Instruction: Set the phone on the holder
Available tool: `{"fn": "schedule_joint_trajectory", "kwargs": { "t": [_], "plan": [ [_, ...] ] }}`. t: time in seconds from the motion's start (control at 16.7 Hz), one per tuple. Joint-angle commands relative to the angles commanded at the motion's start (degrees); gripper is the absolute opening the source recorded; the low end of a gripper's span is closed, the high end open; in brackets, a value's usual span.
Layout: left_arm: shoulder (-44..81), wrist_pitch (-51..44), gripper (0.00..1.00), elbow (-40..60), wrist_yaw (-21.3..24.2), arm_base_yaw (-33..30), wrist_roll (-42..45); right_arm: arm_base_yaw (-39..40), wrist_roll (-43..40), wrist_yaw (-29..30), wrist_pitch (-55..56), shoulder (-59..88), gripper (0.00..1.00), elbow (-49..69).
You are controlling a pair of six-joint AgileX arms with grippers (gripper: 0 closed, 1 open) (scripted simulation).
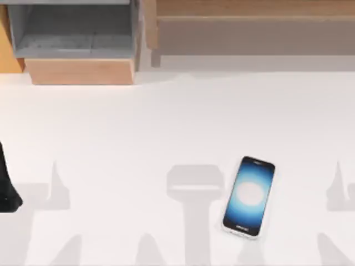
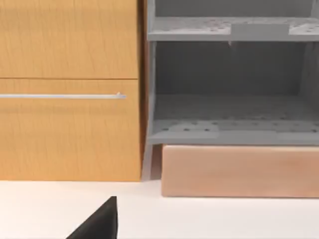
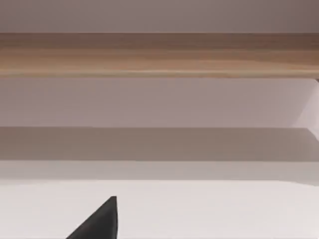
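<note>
The phone [image 1: 249, 197] is seen lying flat, screen up, on the white table [image 1: 138, 127], held by no jaws; their state cannot be told.

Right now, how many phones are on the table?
1. The phone lies flat, screen up, on the white table, right of the middle in the top view, toward the near edge.

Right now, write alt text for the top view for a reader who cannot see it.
A phone with a glowing blue-white screen lies flat, face up, right of centre on a white table. A grey shelf unit on a wooden base stands at the far left, and a dark arm part shows at the left edge.
</note>
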Motion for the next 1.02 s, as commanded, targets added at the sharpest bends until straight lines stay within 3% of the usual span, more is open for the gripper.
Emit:
{"fn": "schedule_joint_trajectory", "kwargs": {
  "t": [0.24,0.48,1.02],
  "plan": [
    [0.00,0.00,1.00,0.00,0.00,0.00,0.00,1.52,1.58,0.00,-1.13,1.75,1.00,1.70],
    [0.00,0.00,1.00,0.00,0.00,0.00,0.00,9.01,10.12,0.24,-7.57,12.63,1.00,11.33],
    [0.00,0.00,1.00,0.00,0.00,0.00,0.00,29.26,37.42,1.07,-33.84,63.82,1.00,45.93]
  ]
}}
